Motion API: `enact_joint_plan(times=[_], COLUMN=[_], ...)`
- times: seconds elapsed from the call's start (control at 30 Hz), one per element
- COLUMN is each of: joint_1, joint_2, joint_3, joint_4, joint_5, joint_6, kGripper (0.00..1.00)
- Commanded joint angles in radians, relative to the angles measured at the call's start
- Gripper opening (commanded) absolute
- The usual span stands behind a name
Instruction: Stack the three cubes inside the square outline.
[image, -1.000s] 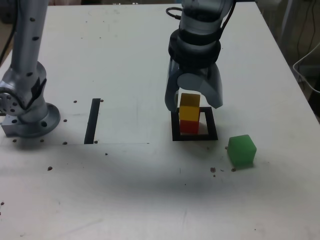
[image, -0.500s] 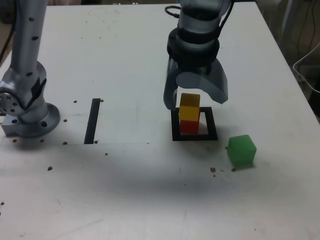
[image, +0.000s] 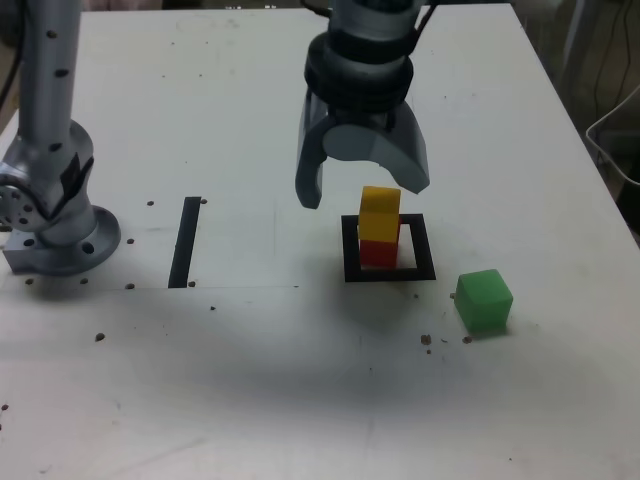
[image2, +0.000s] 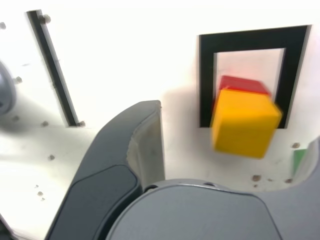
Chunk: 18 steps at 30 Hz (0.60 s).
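Note:
A yellow cube (image: 380, 213) rests on a red cube (image: 377, 252) inside the square outline (image: 350, 262), the pair standing upright. Just above them, shifted toward the exterior view's left, my gripper (image: 363, 188) hangs open and touches neither. The green cube (image: 485, 301) lies alone on the table, outside the outline on the exterior view's right. In the wrist view the yellow cube (image2: 245, 122) covers most of the red cube (image2: 242, 85) within the outline (image2: 206, 75). One grey finger (image2: 132, 150) stands well apart from the stack, and a sliver of the green cube (image2: 300, 160) shows at the frame's edge.
A straight black strip (image: 186, 240) lies on the white table at the exterior view's left, also seen as a strip (image2: 52, 70) by the wrist camera. The arm's grey base (image: 50, 225) stands at the far left. Small dark specks dot the tabletop.
The jaws had already let go of the yellow cube. The gripper then rose and shifted toward the exterior view's left. The stack and the green cube stayed put.

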Motion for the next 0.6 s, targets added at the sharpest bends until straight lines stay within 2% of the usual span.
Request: enact_joint_plan(times=[0.0,0.13,0.33,0.57], joint_1=[-0.02,-0.056,-0.137,-0.178], joint_2=[-0.016,-0.023,-0.021,0.037], joint_3=[-0.018,-0.053,-0.134,-0.206], joint_4=[0.033,0.06,0.057,0.047], joint_5=[-0.005,-0.017,-0.024,-0.043], joint_6=[-0.026,-0.072,-0.153,-0.185], kGripper=[0.99,0.99,0.99,0.99])
